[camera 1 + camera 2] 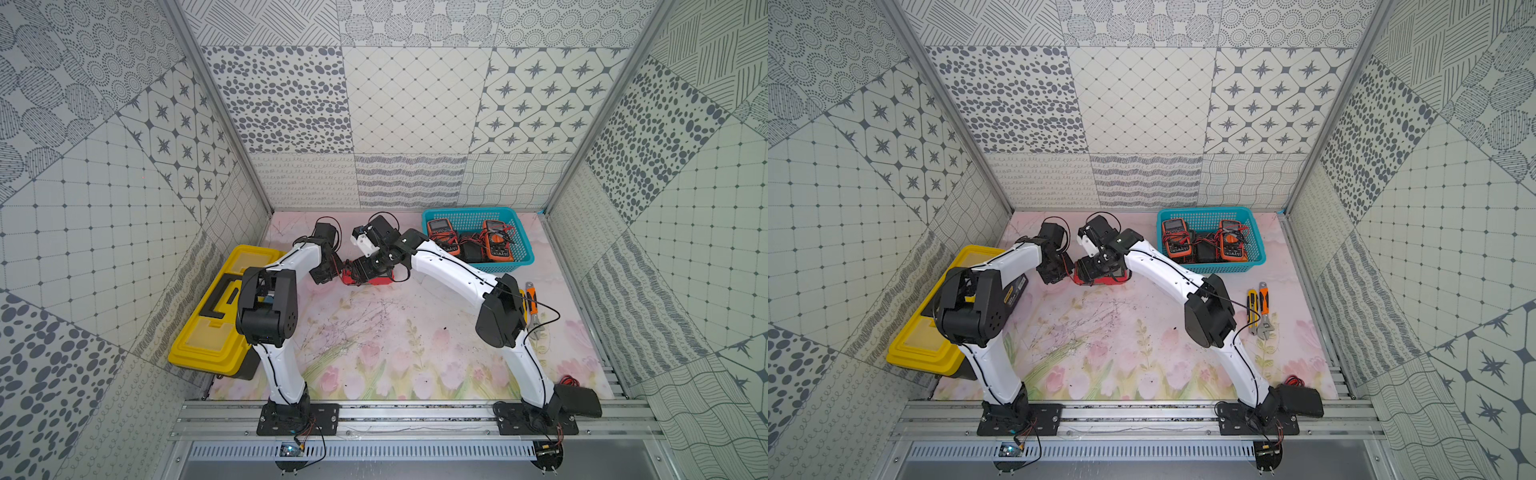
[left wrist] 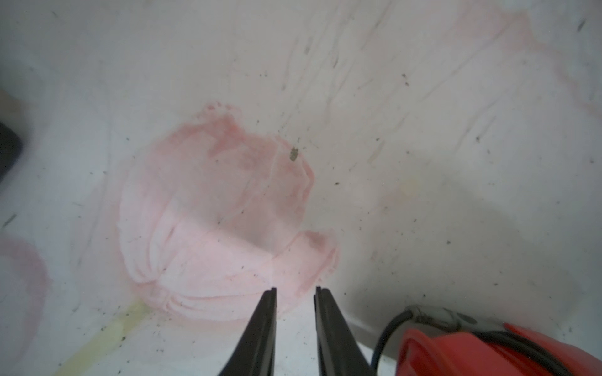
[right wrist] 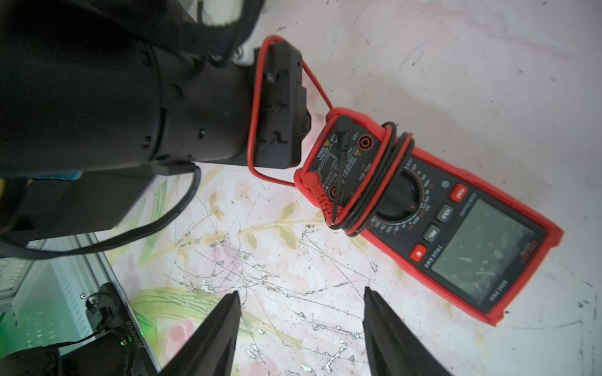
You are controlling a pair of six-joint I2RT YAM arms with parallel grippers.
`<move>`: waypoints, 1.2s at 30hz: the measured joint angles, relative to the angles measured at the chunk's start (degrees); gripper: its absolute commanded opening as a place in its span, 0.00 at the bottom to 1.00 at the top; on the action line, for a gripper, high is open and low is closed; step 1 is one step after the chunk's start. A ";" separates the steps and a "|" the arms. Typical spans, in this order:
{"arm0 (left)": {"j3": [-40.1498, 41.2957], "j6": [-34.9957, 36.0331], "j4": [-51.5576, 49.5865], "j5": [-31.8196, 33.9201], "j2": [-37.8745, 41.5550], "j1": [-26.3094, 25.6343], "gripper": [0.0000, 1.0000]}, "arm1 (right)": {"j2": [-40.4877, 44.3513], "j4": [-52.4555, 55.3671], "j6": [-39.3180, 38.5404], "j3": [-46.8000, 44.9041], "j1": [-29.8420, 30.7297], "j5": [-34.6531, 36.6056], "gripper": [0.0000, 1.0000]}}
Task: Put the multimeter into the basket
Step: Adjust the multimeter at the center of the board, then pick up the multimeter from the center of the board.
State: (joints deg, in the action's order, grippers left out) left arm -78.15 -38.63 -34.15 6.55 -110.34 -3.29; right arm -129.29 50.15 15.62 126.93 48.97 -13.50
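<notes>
A red multimeter [image 3: 423,211] lies face up on the flowered table, its leads wound round its body, and also shows in both top views [image 1: 374,279] [image 1: 1106,277]. My right gripper [image 3: 301,291] hangs just above and beside it, open, with only bare table between its fingers. My left gripper [image 2: 295,289] stands at the meter's other end, its fingers a narrow gap apart and holding nothing; a corner of the meter [image 2: 472,351] shows beside it. A loop of red lead [image 3: 257,97] crosses the left gripper's black body. The teal basket [image 1: 478,212] stands at the back right.
Two orange multimeters [image 1: 444,235] [image 1: 496,241] and a black pouch [image 1: 471,251] lie in the basket. A yellow toolbox [image 1: 212,316] stands at the left. A utility knife [image 1: 1252,307] and a wrench [image 1: 1264,311] lie at the right. A black case [image 1: 577,401] sits front right.
</notes>
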 measured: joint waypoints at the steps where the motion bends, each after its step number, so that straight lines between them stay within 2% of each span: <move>1: -0.35 0.26 -0.39 0.57 -0.09 0.02 0.27 | 0.70 -0.11 -0.17 0.00 -0.24 -0.48 0.71; 5: -1.68 1.38 -1.77 2.43 -0.24 0.20 0.30 | 2.40 -0.33 -0.92 0.00 -1.62 -2.93 0.75; 8: -2.45 1.88 -2.69 3.39 -0.24 0.35 0.37 | 2.56 -0.70 -1.16 -0.15 -3.06 -4.59 0.79; 12: -3.61 2.95 -3.74 4.55 0.04 0.37 0.59 | 2.89 -1.79 -1.88 -2.08 -5.27 -6.64 0.84; 14: -4.13 3.26 -4.35 4.61 0.59 0.37 0.66 | 3.56 -2.51 -2.82 -3.89 -6.25 -7.43 0.86; 15: -4.35 3.28 -4.59 4.61 0.87 0.37 0.69 | 4.02 -2.82 -3.43 -4.68 -6.62 -7.63 0.97; 16: -4.61 3.50 -4.92 4.61 1.25 0.37 0.71 | 4.48 -3.15 -4.11 -5.51 -7.08 -7.74 0.99; 27: -6.36 3.91 -6.38 5.44 5.62 0.70 0.69 | 5.09 -5.40 -16.55 -7.89 -8.44 -6.93 0.99; 36: -6.12 3.98 -6.40 5.16 4.81 1.07 0.63 | -2.78 -10.16 -28.68 -6.21 -8.44 -4.90 0.99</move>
State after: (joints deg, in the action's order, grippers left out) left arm -84.27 -34.65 -40.56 11.70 -105.54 -2.22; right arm -132.07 39.99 -13.06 120.73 40.53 -18.39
